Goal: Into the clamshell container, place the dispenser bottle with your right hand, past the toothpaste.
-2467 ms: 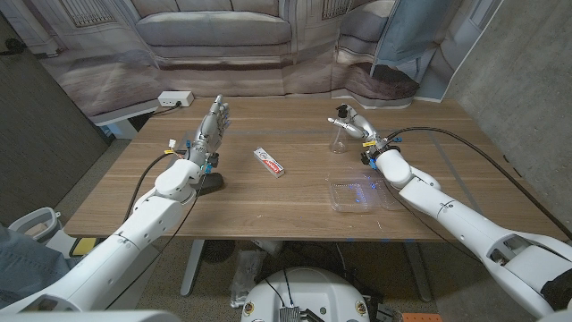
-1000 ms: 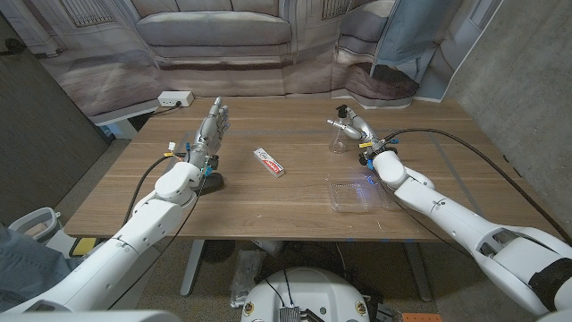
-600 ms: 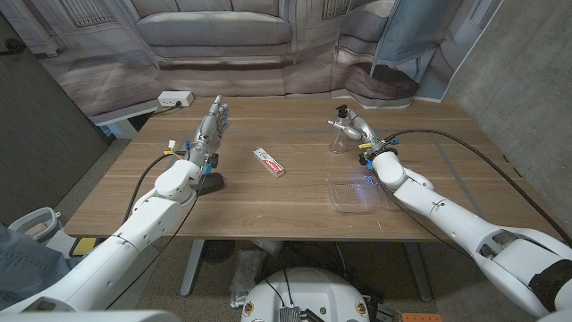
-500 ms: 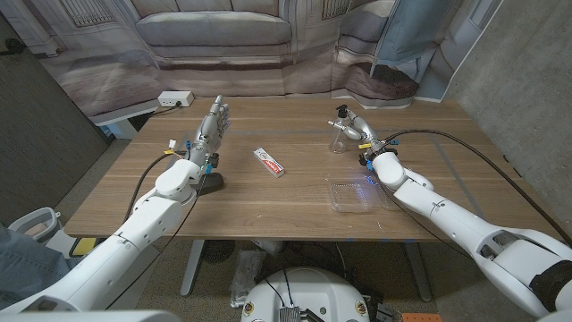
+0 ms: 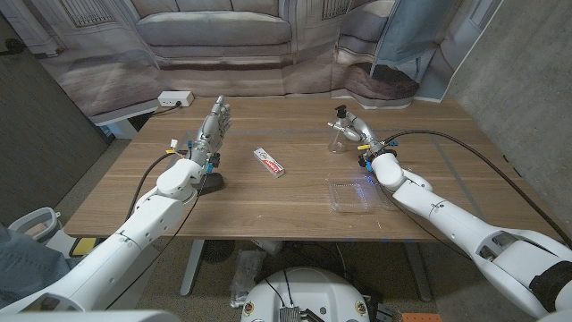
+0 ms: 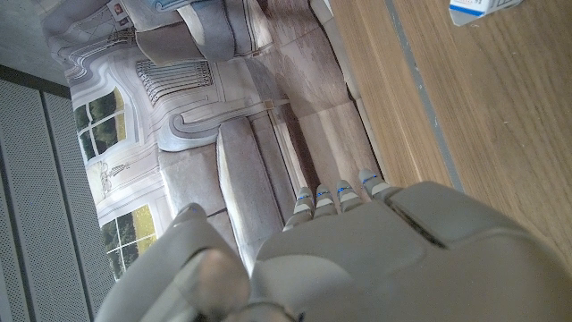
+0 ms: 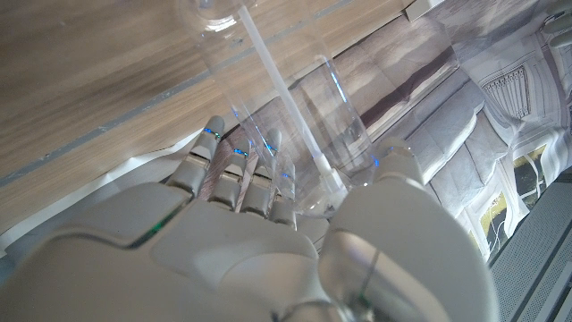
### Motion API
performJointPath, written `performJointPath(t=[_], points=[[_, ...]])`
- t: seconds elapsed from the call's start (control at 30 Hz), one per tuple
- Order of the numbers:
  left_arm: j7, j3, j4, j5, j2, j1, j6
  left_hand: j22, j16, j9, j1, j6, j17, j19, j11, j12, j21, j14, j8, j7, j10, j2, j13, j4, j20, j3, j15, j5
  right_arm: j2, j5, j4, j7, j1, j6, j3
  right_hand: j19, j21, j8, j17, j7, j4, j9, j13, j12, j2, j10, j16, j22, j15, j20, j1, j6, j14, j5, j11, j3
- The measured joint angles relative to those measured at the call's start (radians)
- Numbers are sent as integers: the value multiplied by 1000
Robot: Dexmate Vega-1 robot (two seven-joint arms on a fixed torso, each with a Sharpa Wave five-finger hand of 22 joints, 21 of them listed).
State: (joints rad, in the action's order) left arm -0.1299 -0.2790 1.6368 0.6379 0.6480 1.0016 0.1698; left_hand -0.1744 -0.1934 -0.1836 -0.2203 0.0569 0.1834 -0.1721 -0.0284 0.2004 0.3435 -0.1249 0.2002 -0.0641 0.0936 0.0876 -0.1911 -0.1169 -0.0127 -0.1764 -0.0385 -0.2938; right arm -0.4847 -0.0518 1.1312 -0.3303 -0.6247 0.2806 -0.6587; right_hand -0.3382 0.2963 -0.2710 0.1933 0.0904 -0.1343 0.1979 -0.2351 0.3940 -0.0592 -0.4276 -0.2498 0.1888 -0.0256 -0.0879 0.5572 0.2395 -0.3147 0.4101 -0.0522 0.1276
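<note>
The clear dispenser bottle (image 5: pixel 338 136) with a black pump top stands upright at the table's back right. My right hand (image 5: pixel 357 126) is right beside it. In the right wrist view the bottle (image 7: pixel 329 112) sits between the straight fingers (image 7: pixel 237 174) and the thumb of my right hand (image 7: pixel 259 246); a firm grip is not evident. The clear clamshell container (image 5: pixel 357 194) lies open nearer the front, beside my right forearm. The toothpaste box (image 5: pixel 268 162) lies mid-table, and its corner shows as the toothpaste (image 6: pixel 483 9). My left hand (image 5: pixel 212 127) stands on edge at the left with straight fingers, holding nothing.
A white power strip (image 5: pixel 176 98) lies at the table's back left corner. A small black object (image 5: pixel 212 184) sits under my left wrist. A printed sofa backdrop hangs behind the wooden table (image 5: pixel 286 210).
My right hand has moved down slightly and partly closed, closer around the bottle. The bottle, toothpaste, container and left hand have stayed put.
</note>
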Motion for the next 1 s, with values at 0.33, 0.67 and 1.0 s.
performJointPath(t=[0.33, 0.67, 1.0], points=[[-6, 0, 4, 0, 0, 3, -1, 0, 0, 0, 0, 0, 0, 0, 0, 0, -4, 0, 0, 0, 0, 0, 0, 0, 0, 0, 0, -2, 6, -20, -11, -40, 0, 11, -3, -107, 34, -34, 23, 24, 0, 0, -14, 44, 20, -101, -48, 12, -21, 77, 28, 133, -158, -26, -44, 11], [-7, -1, 4, 1, -5, 5, -1, 0, 0, 0, 0, 0, 0, 0, 0, 0, -4, 0, 0, 0, 0, 0, 0, 0, 0, 0, 0, -2, 7, -38, -13, -67, -1, 18, -4, -205, 80, -101, 41, -1, -6, 9, -28, 90, 7, -207, -82, 26, -29, 138, 52, 265, -277, -45, -74, 22], [-8, -4, 3, 0, -8, 3, 1, 0, 0, 0, 0, 0, 0, 4, 0, 0, -4, 0, 0, 0, 0, 0, 0, 0, -4, 0, 0, -2, 6, -49, -11, -77, 1, 16, -7, -289, 135, -172, 60, -55, -5, 29, -44, 144, 5, -277, -123, 42, -48, 147, 53, 333, -420, -67, -26, 40]])
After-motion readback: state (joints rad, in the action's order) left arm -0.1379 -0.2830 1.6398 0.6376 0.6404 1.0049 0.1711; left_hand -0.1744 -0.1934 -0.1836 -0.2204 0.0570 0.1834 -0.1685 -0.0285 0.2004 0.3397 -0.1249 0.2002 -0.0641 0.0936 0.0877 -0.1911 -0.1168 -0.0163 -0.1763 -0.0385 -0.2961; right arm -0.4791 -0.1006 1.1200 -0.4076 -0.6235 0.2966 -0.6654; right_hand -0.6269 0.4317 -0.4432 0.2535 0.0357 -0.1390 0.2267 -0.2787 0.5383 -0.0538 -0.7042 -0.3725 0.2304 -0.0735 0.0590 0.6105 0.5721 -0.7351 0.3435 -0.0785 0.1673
